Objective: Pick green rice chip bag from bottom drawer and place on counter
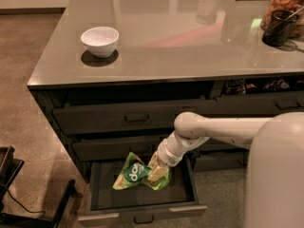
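Note:
The green rice chip bag point(133, 173) hangs above the dark interior of the open bottom drawer point(142, 204), tilted, its white lettering facing up. My gripper point(156, 174) reaches down from the white arm at the right and is shut on the bag's right end. The bag looks lifted off the drawer floor, just below the middle drawer front. The counter point(171, 37) is the glossy grey-beige top of the cabinet island, well above the gripper.
A white bowl point(99, 41) stands on the counter's left part. A dark cup point(277, 27) and a jar of snacks point(285, 4) sit at the counter's right edge. Two shut drawers point(137, 119) lie above the open one. A black stand point(19, 194) is on the floor at left.

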Robot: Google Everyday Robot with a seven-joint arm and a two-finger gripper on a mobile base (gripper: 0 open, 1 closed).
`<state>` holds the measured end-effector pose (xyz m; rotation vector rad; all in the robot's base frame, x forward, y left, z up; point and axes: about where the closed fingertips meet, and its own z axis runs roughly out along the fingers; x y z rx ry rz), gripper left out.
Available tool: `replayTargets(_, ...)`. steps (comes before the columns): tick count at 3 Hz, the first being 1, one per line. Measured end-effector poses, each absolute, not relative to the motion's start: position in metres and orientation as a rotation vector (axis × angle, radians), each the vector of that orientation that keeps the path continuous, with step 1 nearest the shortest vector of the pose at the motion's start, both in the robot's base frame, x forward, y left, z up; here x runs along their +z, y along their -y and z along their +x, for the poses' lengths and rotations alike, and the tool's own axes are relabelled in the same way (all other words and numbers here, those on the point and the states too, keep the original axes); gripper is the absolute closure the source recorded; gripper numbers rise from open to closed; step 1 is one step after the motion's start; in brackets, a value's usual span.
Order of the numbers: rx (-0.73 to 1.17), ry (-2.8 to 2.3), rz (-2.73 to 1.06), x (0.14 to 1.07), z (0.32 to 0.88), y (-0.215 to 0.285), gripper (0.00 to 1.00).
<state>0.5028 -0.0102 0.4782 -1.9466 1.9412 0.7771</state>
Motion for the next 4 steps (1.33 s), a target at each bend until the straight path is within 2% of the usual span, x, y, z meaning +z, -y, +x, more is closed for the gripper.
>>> replayTargets(2, 0.730, -1.867, -1.821, 0.613, 0.502, 0.035, 1.00)
replayTargets(4, 0.747, -1.858, -1.791, 0.632, 0.506, 0.044, 1.00)
